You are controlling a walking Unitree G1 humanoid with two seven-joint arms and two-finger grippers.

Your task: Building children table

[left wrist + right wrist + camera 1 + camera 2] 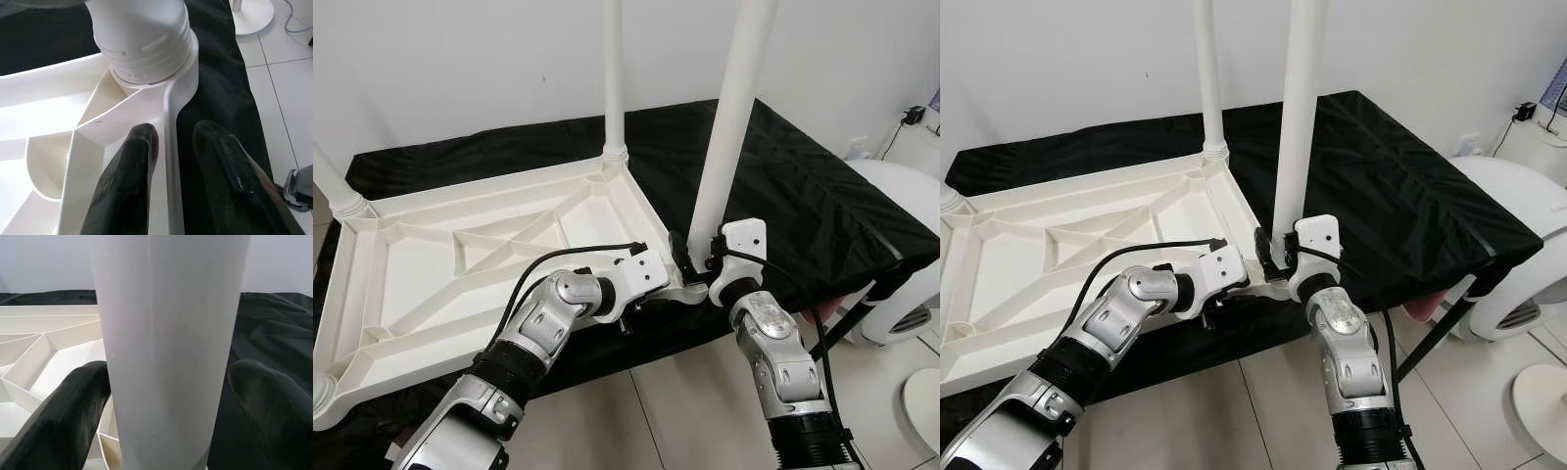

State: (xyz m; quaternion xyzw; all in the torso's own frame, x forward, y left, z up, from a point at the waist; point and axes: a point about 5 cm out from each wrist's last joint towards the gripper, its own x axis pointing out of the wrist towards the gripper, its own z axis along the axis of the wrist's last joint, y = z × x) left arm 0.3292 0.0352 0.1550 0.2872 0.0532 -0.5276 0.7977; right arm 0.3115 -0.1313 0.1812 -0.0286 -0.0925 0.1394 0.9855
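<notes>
The white plastic table top (431,294) lies upside down on a black-covered surface. Upright white legs stand in its corners: one at the far right (614,78) and one at the near right (734,108). My right gripper (700,257) is shut on the near right leg (166,333) just above its base, a black finger (73,411) on each side. My left gripper (171,132) is open around the table rim (171,171) beside that leg's threaded socket (146,54), one finger inside the rim and one outside.
A black cloth (803,186) covers the work surface up to the white wall. A rounded white appliance (901,245) stands at the right, with a white disc base (925,397) on the tiled floor (675,411). Another leg (333,186) rises at the far left corner.
</notes>
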